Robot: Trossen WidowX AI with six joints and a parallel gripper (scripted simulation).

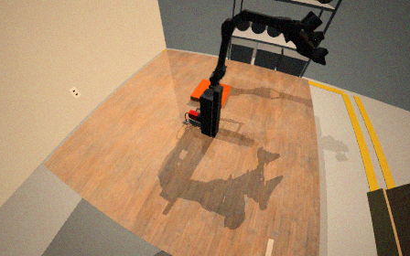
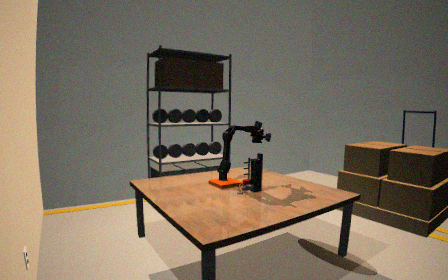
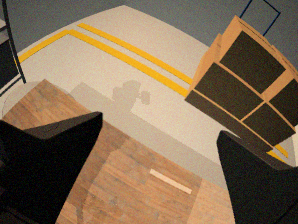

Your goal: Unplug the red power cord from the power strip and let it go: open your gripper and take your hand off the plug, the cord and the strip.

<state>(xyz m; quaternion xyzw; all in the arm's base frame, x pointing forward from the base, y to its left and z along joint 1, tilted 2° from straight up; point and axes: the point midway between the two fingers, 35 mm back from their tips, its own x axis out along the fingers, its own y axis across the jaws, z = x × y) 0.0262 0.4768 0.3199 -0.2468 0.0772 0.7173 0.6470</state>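
Top view: my end effector [image 1: 318, 48] hangs open and empty, high above the surface [image 1: 262, 151], well apart from the power strip [image 1: 210, 112]; red plug [image 1: 193, 113] likely seated, awaiting approach.

Glossy planked wooden table [image 2: 216, 210]; matt black arm [image 1: 227, 41]; brown cardboard boxes [image 2: 401, 170]; dark metal shelving [image 2: 188, 115].
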